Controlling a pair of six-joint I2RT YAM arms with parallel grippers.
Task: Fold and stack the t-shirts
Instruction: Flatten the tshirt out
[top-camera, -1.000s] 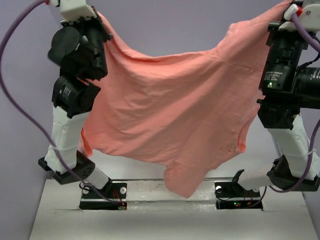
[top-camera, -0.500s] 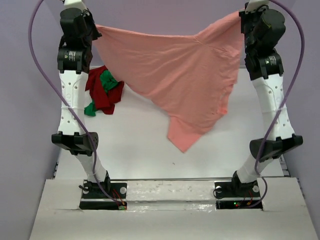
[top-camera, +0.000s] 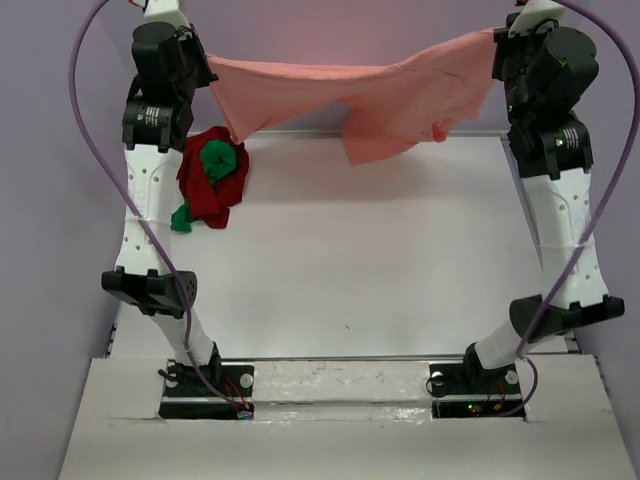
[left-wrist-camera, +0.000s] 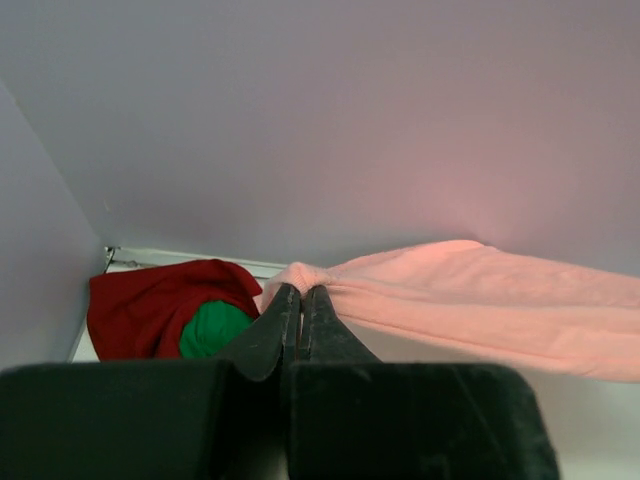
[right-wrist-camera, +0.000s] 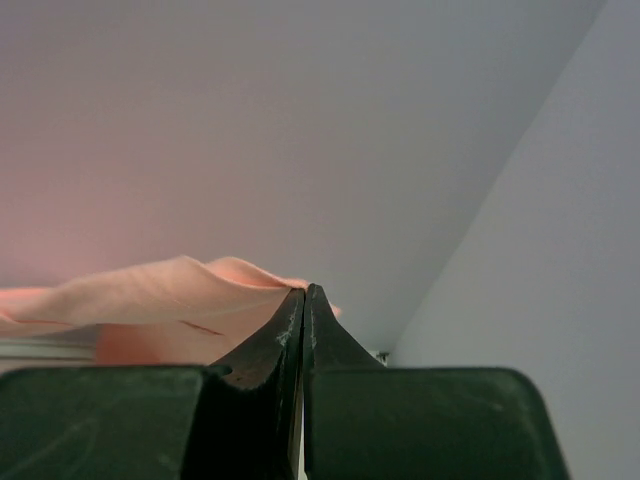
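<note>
The salmon-pink t-shirt (top-camera: 350, 95) hangs stretched in the air across the far end of the table, between both grippers. My left gripper (left-wrist-camera: 300, 292) is shut on its left corner (left-wrist-camera: 300, 272), high at the far left. My right gripper (right-wrist-camera: 305, 292) is shut on its right corner (right-wrist-camera: 240, 275), high at the far right. The shirt's lower part droops near the back wall. The dark red t-shirt (top-camera: 205, 195) lies crumpled at the far left of the table with the bright green t-shirt (top-camera: 218, 160) bunched in it. Both also show in the left wrist view, red (left-wrist-camera: 150, 305) and green (left-wrist-camera: 210, 328).
The white table top (top-camera: 360, 270) runs from the arm bases to the back wall. Purple walls close it in on the left, right and far sides. Both arms stand tall at the table's left and right edges, with purple cables looping outward.
Both arms have swung away from the camera toward the far wall, carrying the pink shirt with them. The shirt went from hanging high over the table to stretched lower at the back.
</note>
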